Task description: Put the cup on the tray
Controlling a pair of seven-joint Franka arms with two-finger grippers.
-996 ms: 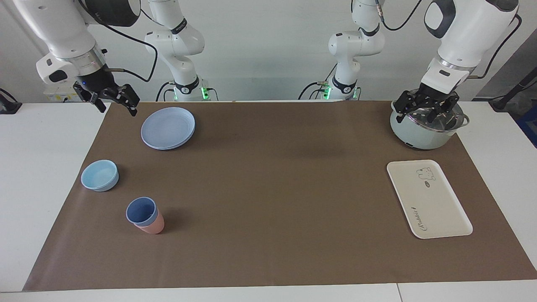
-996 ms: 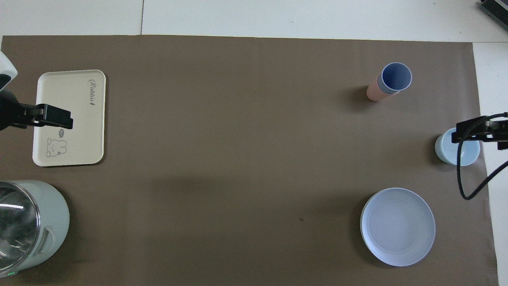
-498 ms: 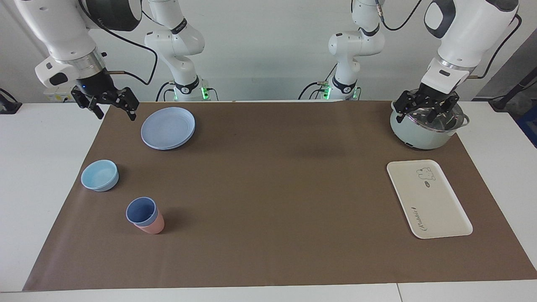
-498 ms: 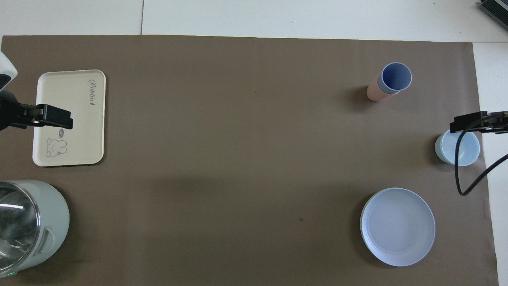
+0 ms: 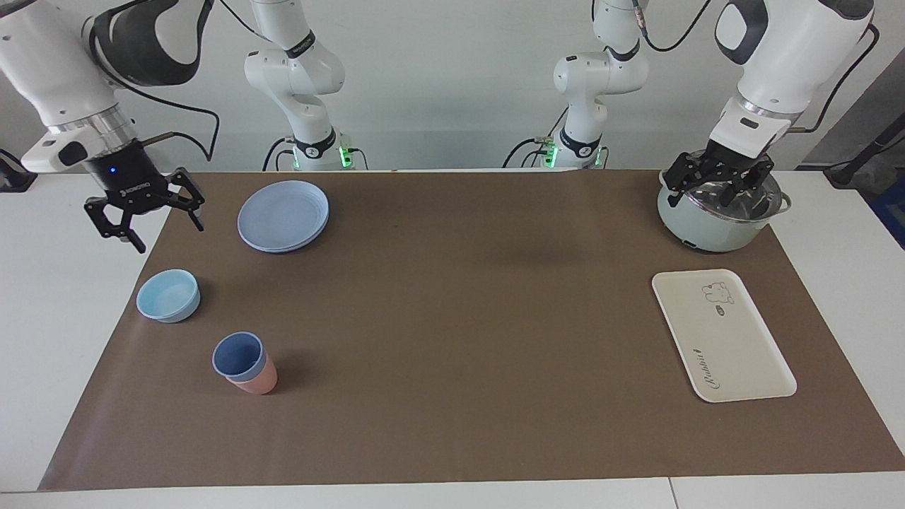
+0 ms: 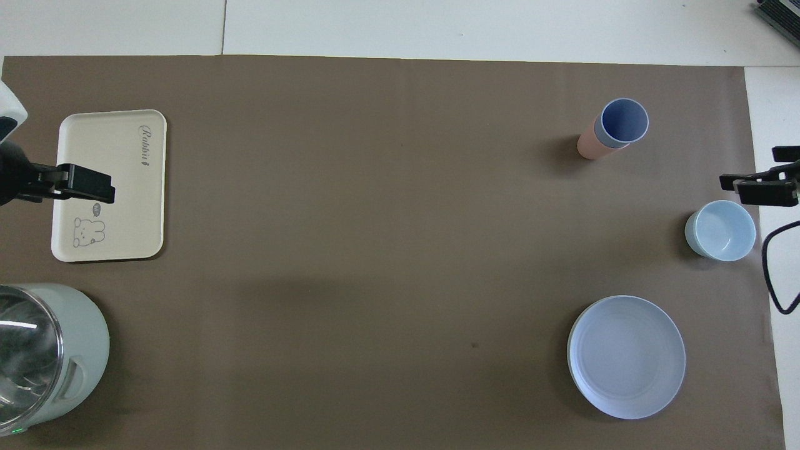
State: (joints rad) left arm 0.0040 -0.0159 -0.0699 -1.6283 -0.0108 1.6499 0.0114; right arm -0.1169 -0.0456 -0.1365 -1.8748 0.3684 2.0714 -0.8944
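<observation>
On the tabletop, facing view, read across from the right arm's end to the left arm's end.

Right gripper (image 5: 148, 218): raised over the edge of the brown mat (image 5: 452, 318), pointing down, fingers spread wide and holding nothing.

Bowl (image 5: 168, 295): shallow, light blue, upright on the mat, below the right gripper in the facing view and apart from it.

Cup (image 5: 239, 355): periwinkle blue, nested inside a salmon-pink tumbler (image 5: 256, 382); the pair stands upright. It stands farther from the robots than the bowl, at the right arm's end of the mat, well apart from the tray.

Plate (image 5: 283, 215): round, pale blue, near the robots' edge of the mat, nearer to the robots than the bowl and cup.

Tray (image 5: 722, 334): cream-white, rounded corners, small bear drawing and script lettering, lying flat at the left arm's end with nothing on it.

Pot (image 5: 721, 212): pale green with a shiny metal inside, nearer to the robots than the tray.

Left gripper (image 5: 720, 185): waiting over the tray, fingers spread wide, holding nothing.
</observation>
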